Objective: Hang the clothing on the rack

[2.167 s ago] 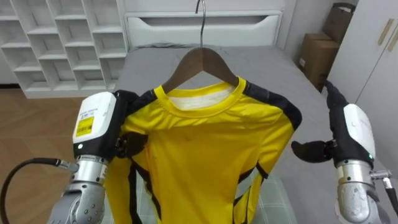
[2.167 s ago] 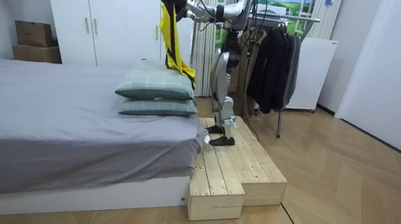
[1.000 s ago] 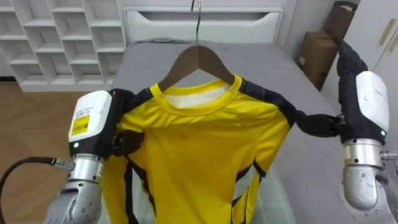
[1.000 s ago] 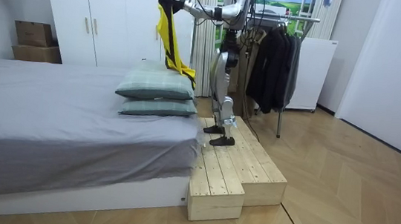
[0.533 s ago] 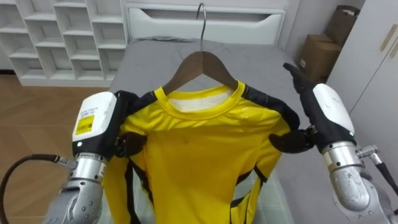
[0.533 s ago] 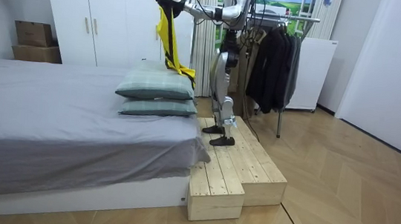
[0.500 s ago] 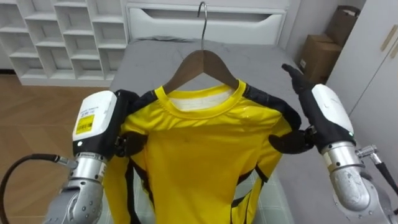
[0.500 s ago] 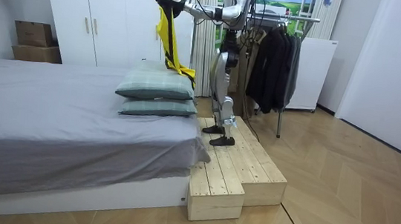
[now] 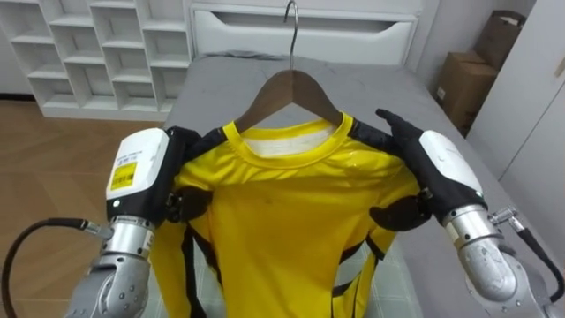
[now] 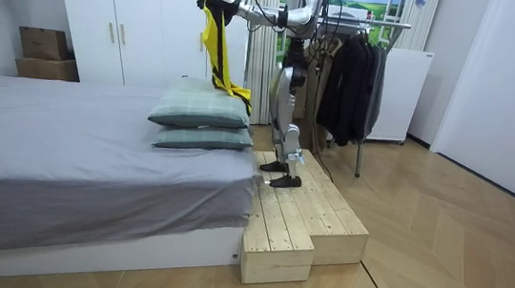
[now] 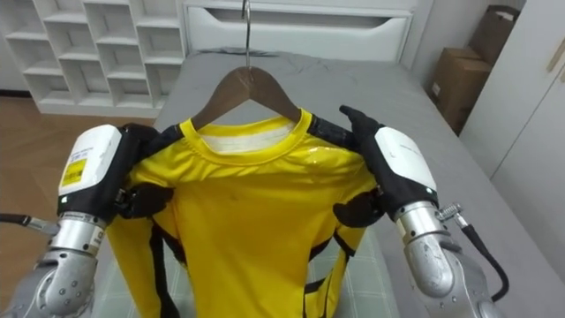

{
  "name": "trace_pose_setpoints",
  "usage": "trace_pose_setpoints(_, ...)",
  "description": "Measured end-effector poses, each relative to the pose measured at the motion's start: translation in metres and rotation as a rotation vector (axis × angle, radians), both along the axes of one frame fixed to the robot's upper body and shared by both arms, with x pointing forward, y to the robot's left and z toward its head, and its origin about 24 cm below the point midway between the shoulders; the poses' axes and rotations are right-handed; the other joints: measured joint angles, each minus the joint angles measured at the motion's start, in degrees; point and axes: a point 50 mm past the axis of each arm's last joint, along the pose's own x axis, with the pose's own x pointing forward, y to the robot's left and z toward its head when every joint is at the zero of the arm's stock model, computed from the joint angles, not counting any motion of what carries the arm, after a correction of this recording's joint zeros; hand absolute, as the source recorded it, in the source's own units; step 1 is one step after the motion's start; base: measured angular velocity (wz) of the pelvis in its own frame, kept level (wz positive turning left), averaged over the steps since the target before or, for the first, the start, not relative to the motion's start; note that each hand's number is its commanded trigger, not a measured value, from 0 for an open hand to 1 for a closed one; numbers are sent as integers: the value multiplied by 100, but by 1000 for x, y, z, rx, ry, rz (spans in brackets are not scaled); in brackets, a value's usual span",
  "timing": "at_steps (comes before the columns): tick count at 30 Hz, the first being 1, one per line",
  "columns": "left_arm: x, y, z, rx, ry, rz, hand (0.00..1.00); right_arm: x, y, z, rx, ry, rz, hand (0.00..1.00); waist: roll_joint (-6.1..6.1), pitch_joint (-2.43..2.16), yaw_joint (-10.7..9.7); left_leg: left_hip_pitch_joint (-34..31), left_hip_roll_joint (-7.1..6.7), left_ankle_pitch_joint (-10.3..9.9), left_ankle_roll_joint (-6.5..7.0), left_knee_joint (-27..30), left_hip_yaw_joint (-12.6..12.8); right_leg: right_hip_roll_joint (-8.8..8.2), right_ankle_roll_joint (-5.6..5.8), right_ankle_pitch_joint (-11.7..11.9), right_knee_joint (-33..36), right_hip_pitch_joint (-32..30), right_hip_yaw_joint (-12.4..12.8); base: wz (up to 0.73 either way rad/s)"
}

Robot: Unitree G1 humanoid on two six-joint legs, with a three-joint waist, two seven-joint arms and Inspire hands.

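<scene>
One yellow shirt (image 9: 291,221) between left hand (image 9: 141,172), right hand (image 9: 441,172)

My two eye views ride on the robot's head, side by side and slightly apart. They look down and forward at close range onto the yellow shirt (image 9: 291,212), with the bed (image 9: 265,75) running away behind it. My room view stands well off beside the bed's long edge, facing the whole robot on the wooden platform (image 10: 312,217). All three views share the shirt and the bed.

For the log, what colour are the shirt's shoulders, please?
Black shoulders on a yellow shirt; left eye view shows it best.
</scene>
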Motion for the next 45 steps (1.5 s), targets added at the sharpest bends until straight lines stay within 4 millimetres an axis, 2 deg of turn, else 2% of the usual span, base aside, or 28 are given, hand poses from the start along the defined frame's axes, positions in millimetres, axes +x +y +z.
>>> trace_pose_setpoints(6, 0, -4, -2, -21, 3, -1, 100, 6, 7, 9, -20, -30, 11, 0, 25, 24, 79, -12, -2, 0, 0, -6, -20, -1, 0, 0, -17, 1, -33, 1)
trace_pose_setpoints(14, 0, -8, -4, -30, 19, -3, 100, 5, 15, 6, -30, -62, 10, 0, 27, 26, 114, -9, -1, 0, 0, -18, -112, -5, 0, 0, 7, 22, -123, 5)
trace_pose_setpoints(21, -1, -20, -11, -47, 59, -20, 100, 7, 31, 8, 54, -111, -1, 0, 27, 26, 144, -8, 1, 0, 0, -13, -154, -10, 0, 0, -1, 39, -178, 4)
trace_pose_setpoints(32, -1, -28, -12, -78, 95, -32, 100, 7, 35, 7, 85, -149, -44, 0, 28, 25, 158, -17, -1, 0, 0, -20, -176, -4, 0, 0, -4, 42, -173, 0)
trace_pose_setpoints(38, -1, -31, -13, -82, 103, -30, 100, 13, 30, 1, 72, -137, -85, 0, 30, 23, 125, -5, -11, 0, 0, 4, -257, -7, 0, 0, -7, 90, -188, 7)
trace_pose_setpoints(45, -2, -36, -16, -35, 114, -50, 100, 14, 22, -23, 57, -79, -145, 0, 28, 20, 129, -10, -11, 0, 0, 14, -290, -15, 0, 0, 3, 101, -228, 2)
